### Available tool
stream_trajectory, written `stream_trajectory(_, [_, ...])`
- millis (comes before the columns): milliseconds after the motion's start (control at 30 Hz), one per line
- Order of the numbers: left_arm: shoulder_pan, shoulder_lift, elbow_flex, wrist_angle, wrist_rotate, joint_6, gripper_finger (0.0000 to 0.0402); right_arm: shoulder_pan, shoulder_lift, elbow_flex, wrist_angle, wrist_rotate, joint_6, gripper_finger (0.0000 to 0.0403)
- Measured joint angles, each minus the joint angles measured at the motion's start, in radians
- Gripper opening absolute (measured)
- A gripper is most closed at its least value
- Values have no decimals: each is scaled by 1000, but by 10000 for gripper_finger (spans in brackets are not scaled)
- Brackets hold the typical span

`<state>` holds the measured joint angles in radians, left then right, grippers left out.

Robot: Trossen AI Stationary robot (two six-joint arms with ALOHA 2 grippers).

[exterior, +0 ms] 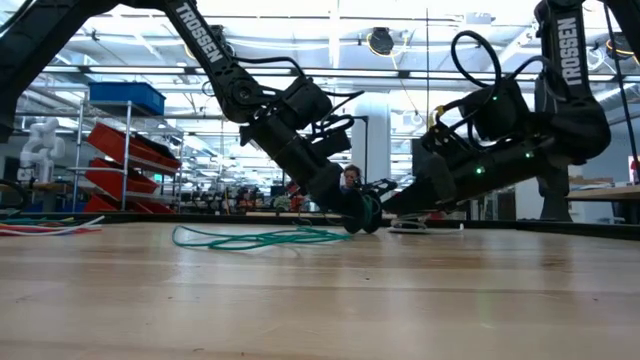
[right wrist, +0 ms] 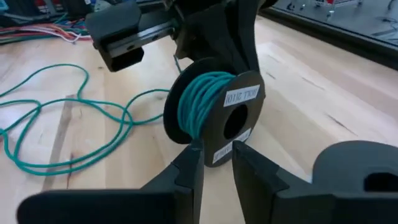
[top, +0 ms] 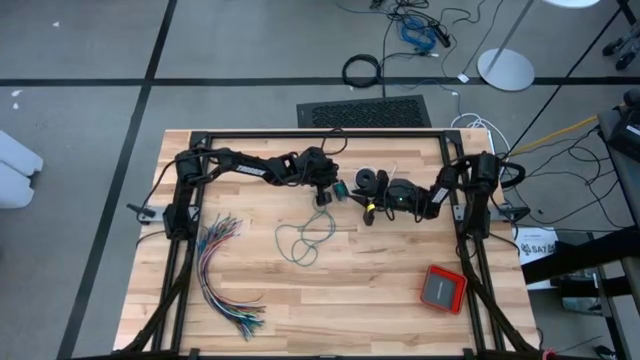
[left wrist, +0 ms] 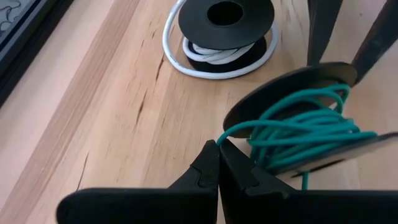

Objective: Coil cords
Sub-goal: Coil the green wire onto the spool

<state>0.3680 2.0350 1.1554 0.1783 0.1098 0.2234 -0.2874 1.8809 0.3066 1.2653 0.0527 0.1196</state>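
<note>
A black spool [right wrist: 233, 121] partly wound with the teal-green cord [right wrist: 199, 102] is held on edge at the table's middle [top: 340, 189]. The rest of the teal cord [top: 305, 240] lies in loose loops on the table toward the near side. My right gripper [right wrist: 216, 158] is shut on the spool. My left gripper [left wrist: 219, 149] is shut on the teal cord right beside the spool [left wrist: 298, 124]. A second black spool [left wrist: 224, 25] with white cord lies flat on the table just beyond [top: 372, 180]. My left gripper pinches the teal cord [left wrist: 225, 133] between its two fingertips, a single strand where it leaves the spool's winding. The short run from the fingertips to the spool looks nearly taut. My right gripper pinches the rim of the spool's labelled flange [right wrist: 219, 149] between its two fingers, one inside the flange and one outside. It comes slanting down from the table's right. The spool sits on edge, its axis about level; whether it is clear of the table I cannot tell.
A fanned bundle of many-coloured wires [top: 220, 270] lies at the near left. A red box [top: 443, 288] sits at the near right. The black frame rail [top: 320, 133] runs along the table's far edge.
</note>
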Motion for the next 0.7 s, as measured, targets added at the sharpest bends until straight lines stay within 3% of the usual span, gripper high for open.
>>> stream_trajectory(700, [-17,-1,0,-3,13,-3,0,50,-20,-56,29,24,79,71])
